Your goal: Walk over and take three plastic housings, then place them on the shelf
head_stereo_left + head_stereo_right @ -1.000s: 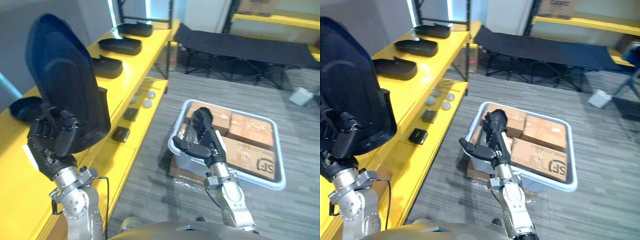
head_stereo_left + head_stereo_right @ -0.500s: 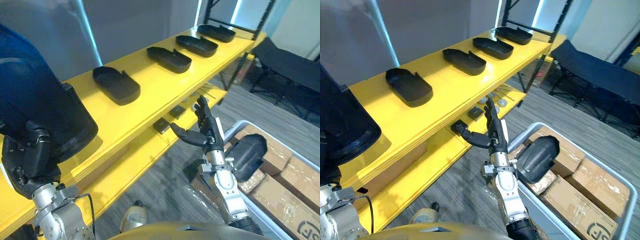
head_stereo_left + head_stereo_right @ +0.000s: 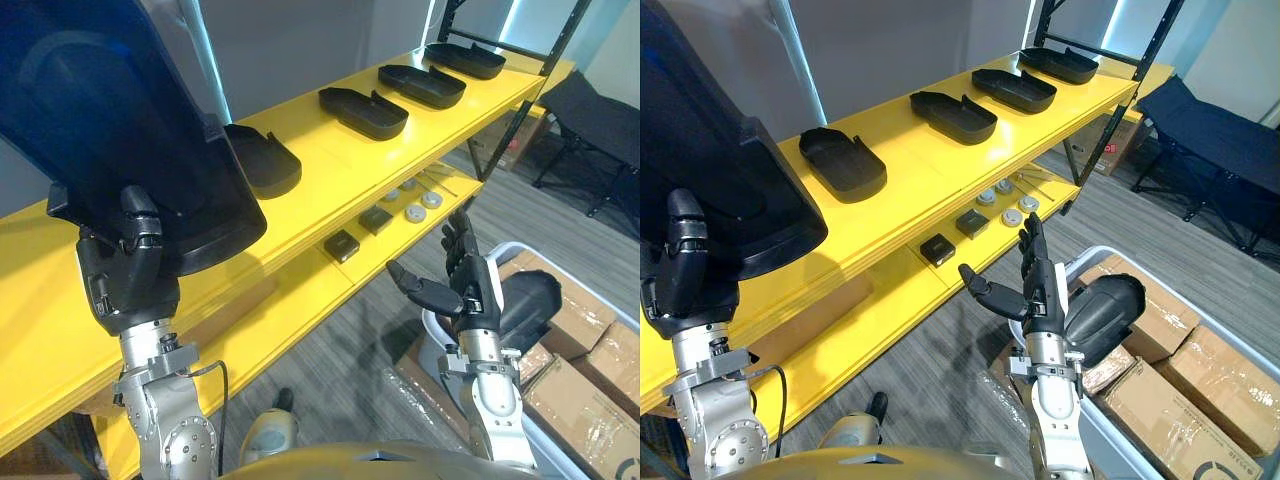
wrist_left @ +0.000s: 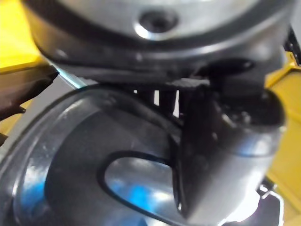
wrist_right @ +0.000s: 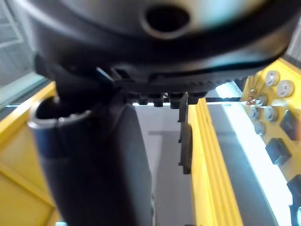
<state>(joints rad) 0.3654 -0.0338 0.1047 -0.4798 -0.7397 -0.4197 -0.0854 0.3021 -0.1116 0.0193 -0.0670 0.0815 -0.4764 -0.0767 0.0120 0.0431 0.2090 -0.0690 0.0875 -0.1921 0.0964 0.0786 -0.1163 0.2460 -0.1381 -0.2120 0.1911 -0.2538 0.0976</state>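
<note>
My left hand [image 3: 125, 275] is shut on the lower edge of a big black plastic housing [image 3: 110, 130]. It holds the housing upright above the near end of the yellow shelf [image 3: 330, 150]. The left wrist view shows the housing's glossy inner face [image 4: 70, 169] past the curled fingers [image 4: 221, 155]. My right hand [image 3: 1035, 290] is open, fingers straight and thumb out, in front of the lower shelf. Just behind it another black housing [image 3: 1100, 315] lies on the boxes in the grey bin [image 3: 432, 328]. Several more housings [image 3: 363, 112] sit in a row on the shelf top.
The lower shelf [image 3: 300, 300] carries small black boxes [image 3: 341, 245] and round discs [image 3: 418, 207]. Cardboard boxes [image 3: 1210, 365] fill the bin on the grey carpet. A dark cot [image 3: 1210, 125] stands beyond the shelf's black post [image 3: 1120, 100].
The whole view has swung from the bin towards the shelf. My right hand has moved mostly level and still stands open. The left hand keeps its hold on the housing.
</note>
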